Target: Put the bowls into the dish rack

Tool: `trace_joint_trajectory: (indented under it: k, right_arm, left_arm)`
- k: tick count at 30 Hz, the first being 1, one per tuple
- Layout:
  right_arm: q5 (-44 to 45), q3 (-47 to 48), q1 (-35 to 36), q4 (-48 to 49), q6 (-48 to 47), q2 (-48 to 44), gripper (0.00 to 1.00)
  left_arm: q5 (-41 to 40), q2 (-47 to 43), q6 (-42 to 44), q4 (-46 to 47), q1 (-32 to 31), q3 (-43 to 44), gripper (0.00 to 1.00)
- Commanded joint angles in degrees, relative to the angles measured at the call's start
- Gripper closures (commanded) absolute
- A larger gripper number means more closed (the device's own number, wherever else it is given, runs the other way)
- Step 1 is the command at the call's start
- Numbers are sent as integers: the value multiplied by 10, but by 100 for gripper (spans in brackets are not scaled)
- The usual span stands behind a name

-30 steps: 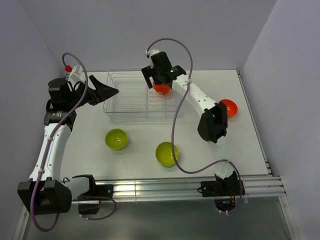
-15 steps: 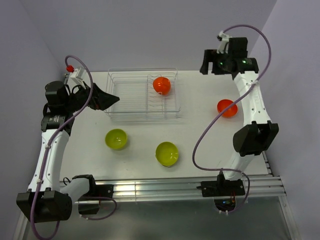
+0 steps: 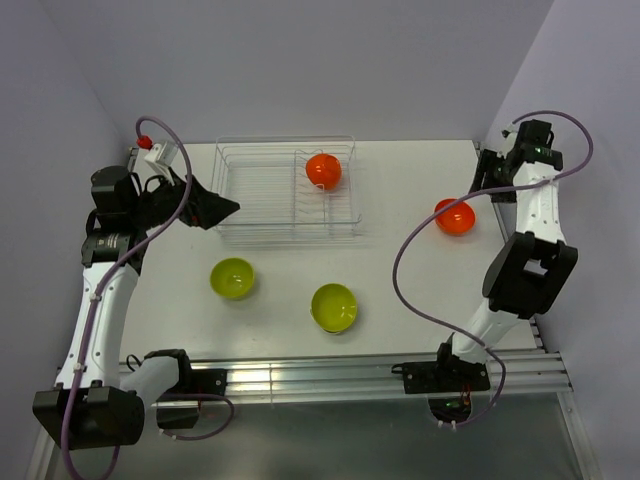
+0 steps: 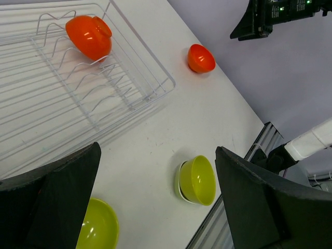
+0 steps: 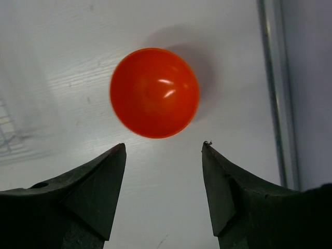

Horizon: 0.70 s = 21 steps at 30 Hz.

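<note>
**Right gripper spread wide above loose orange bowl; one bowl already in the dish rack**

Right gripper, at the upper right of the overhead frame, hangs with its two dark fingers parted and nothing held between them. Its wrist camera shows the loose orange bowl in the gap beyond the fingertips, apart from both. That bowl sits on the white table near its right edge, well apart from the rack.

Left gripper, at the left of the overhead frame, is likewise splayed and empty. It hovers just beside the rack's left end, and its own camera looks across the table between two wide-set fingers.

The dish rack, a thin-wire basket, stands in the upper middle of the overhead frame. The racked orange bowl lies in its right-hand part, tilted on its side among the upright prongs, as the left wrist view shows at its upper left.

Two lime-green bowls remain on the table below the rack. The left lime-green bowl sits mouth up in the lower left of centre. The right lime-green bowl sits lower and nearer the middle. The two are apart from each other, and neither touches the rack.
</note>
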Motion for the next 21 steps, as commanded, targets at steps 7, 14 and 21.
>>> trace_joint_trajectory:
  k: [7,14,21]
  right_arm:
    - [72,-13,-22,82,36,88,36]
    - [79,-12,-20,105,64,151,40]
    - [68,-25,-18,124,65,190,58]
  left_arm:
    - [-1,-19,24,0,1,-9,3]
    - [-3,-18,31,-2,2,-11,3]
    - [-4,-13,30,-1,1,-9,3]
